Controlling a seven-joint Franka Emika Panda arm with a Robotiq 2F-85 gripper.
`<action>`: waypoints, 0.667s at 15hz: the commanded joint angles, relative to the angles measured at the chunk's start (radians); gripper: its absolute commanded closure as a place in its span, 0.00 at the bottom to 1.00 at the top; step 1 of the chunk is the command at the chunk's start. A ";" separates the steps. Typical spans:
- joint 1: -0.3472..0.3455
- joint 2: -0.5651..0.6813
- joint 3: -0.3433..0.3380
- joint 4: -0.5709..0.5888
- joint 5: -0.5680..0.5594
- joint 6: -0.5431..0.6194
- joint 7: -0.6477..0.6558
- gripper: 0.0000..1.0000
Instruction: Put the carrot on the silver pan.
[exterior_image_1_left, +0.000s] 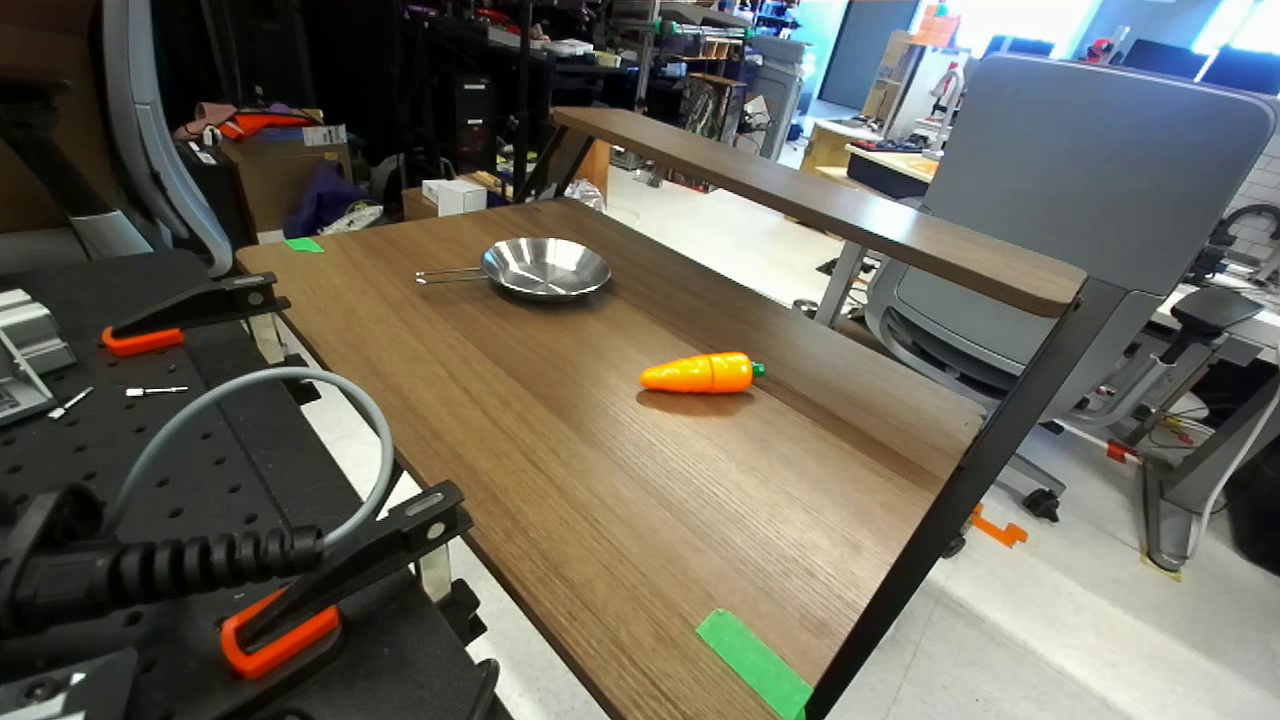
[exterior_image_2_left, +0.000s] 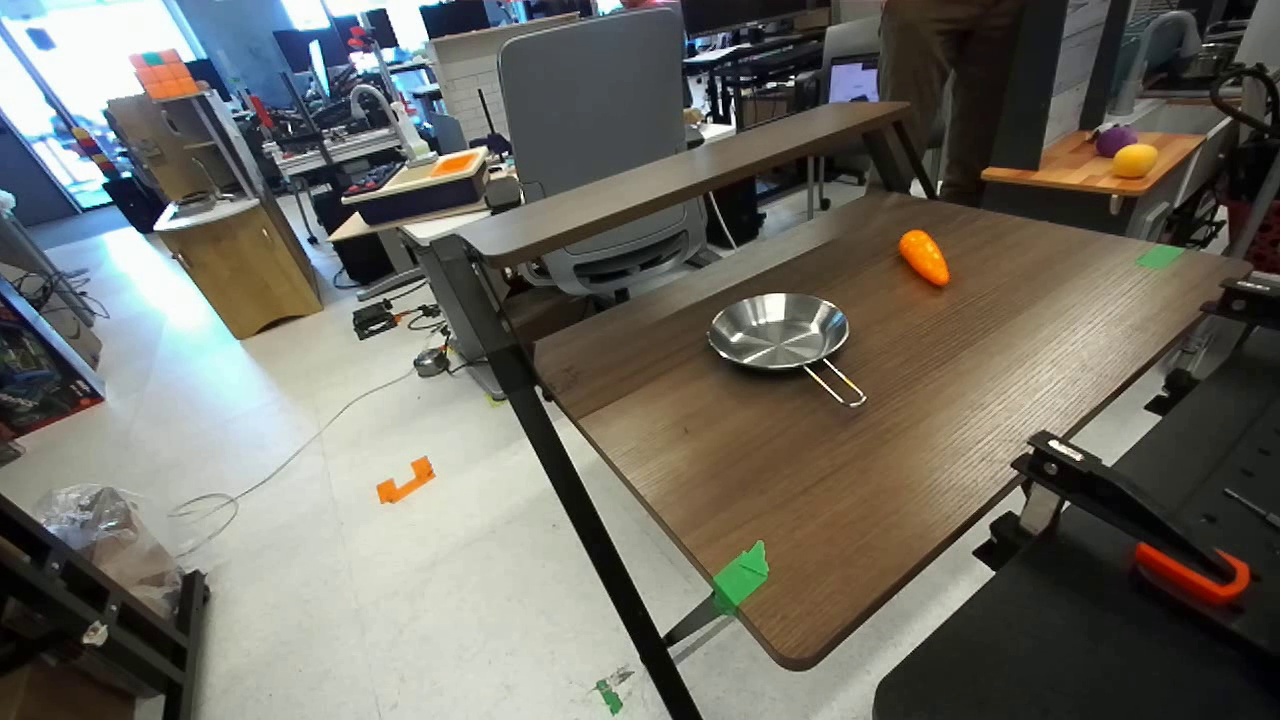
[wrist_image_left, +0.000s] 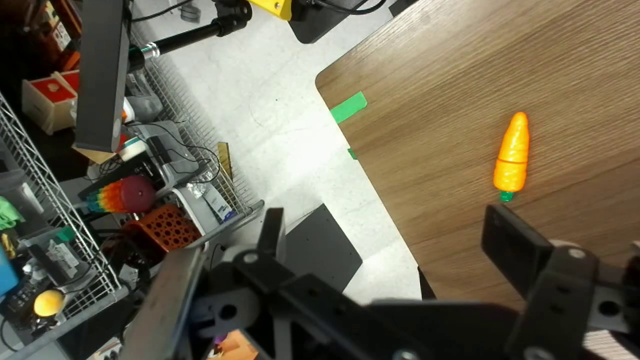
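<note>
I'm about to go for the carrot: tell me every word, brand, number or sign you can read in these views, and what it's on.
None can be read.
Label on the cardboard box: too small.
White sticker on the clamp: too small.
White packet in the wrist view: blurred.
Any other background print: too small or blurred.
Carrot and silver pan: no lettering visible.
</note>
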 joint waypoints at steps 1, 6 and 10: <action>0.029 0.004 -0.030 0.004 0.001 0.004 0.008 0.00; 0.024 0.070 -0.048 0.052 0.012 0.096 0.011 0.00; 0.020 0.190 -0.085 0.117 0.007 0.257 0.025 0.00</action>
